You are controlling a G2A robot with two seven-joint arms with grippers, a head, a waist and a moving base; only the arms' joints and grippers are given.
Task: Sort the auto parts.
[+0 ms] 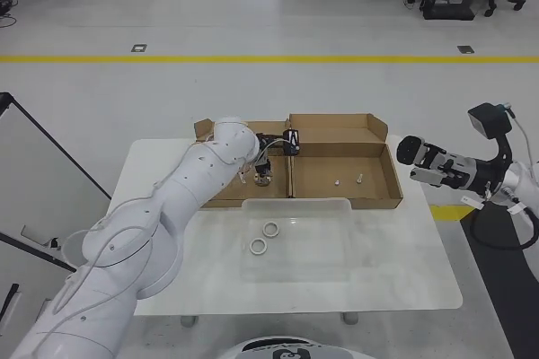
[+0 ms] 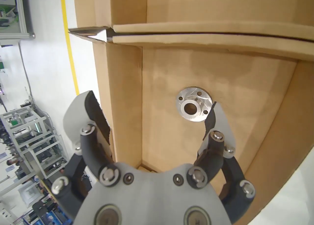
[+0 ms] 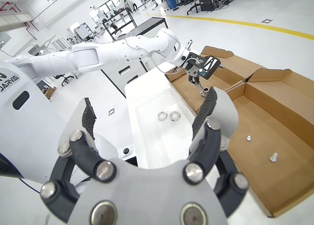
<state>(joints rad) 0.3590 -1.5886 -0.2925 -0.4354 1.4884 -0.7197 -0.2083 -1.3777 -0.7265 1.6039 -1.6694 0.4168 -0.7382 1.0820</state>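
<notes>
A round metal flange (image 2: pixel 193 107) with a centre hole lies flat on the floor of the left cardboard box (image 1: pixel 217 190). My left gripper (image 2: pixel 153 99) hangs open just above it, one fingertip (image 2: pixel 215 113) beside the flange's rim and nothing held. From above, the left gripper (image 1: pixel 266 167) sits over the flange (image 1: pixel 266 179). Two metal rings (image 1: pixel 271 230) (image 1: pixel 258 247) lie in the clear tray (image 1: pixel 332 269). Two small bolts (image 1: pixel 338 182) (image 1: pixel 360 176) rest in the right box (image 1: pixel 391 184). My right gripper (image 3: pixel 150 96) is open and empty, off the table's right side (image 1: pixel 413 161).
The two boxes stand side by side at the table's far edge, flaps raised at the back. The tray lies in front of them, mid-table. White tabletop (image 1: pixel 162 224) stretches left of the tray. A dark-framed cabinet (image 1: pixel 18 179) stands left of the table.
</notes>
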